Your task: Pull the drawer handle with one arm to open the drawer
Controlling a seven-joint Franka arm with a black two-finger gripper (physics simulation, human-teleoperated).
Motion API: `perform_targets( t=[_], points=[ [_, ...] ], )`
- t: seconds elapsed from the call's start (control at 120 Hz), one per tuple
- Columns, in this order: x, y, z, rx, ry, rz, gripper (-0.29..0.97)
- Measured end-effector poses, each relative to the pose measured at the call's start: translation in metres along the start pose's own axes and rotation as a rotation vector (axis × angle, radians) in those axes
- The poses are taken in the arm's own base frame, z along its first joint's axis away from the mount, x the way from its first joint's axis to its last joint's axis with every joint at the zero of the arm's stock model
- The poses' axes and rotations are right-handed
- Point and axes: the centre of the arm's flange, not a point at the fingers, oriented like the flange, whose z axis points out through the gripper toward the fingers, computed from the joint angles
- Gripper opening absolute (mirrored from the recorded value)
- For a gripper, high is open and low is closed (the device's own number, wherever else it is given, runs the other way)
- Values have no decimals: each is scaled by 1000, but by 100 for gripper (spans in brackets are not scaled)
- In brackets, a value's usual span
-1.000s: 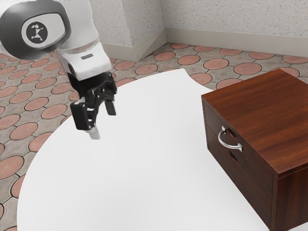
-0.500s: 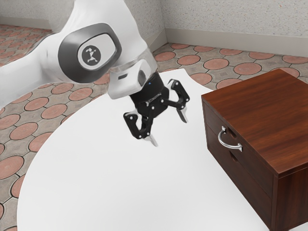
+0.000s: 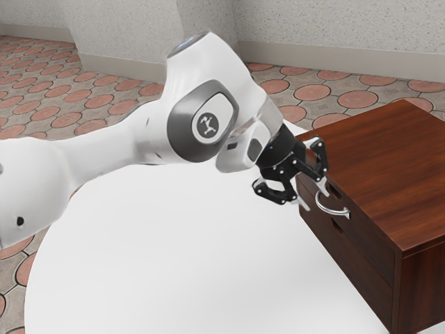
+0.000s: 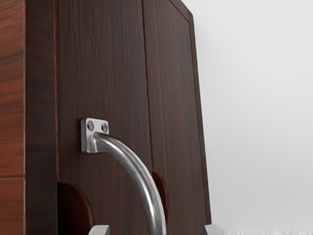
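Early in the task, at the tail of the approach and ahead of any pull. Reaching in from the exterior view's left with the black two-finger gripper (image 3: 314, 195), aimed at the face of the dark reddish-brown wooden cabinet (image 3: 389, 160) on the round white tabletop (image 3: 174, 264). Holding the fingers (image 3: 322, 167) wide apart, clamped on nothing: one above, one lower and nearer the arm, with the curved silver metal handle (image 3: 332, 207) just beyond the tips and roughly in line with the gap between them. Hard to tell from the side whether straddling the handle or stopping just short. From the wrist, looking at a slant at the upper drawer front (image 4: 98, 73), with the handle arching out from its small square mounting plate (image 4: 94, 135) and running midway between the two tips, apart from both.

No sign of opening, only a front flush with the cabinet face, by the look of it, with no gap along its edges. So nothing of the pull itself counted as done. Left to do, as a judgement: easing forward until the handle sits well between the fingers, closing on it from both sides, then drawing straight back from the cabinet face. Worth getting the hand square, to guard against slipping off so thin and rounded a handle.
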Motion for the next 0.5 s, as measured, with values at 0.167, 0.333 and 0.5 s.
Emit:
perform_targets(
  t=[0.167,0.333,0.5],
  points=[
    [-2,-1,15,6,-2,64,13],
    [3,7,27,-8,4,117,8],
    [9,36,16,-11,-3,150,0]
  ],
)
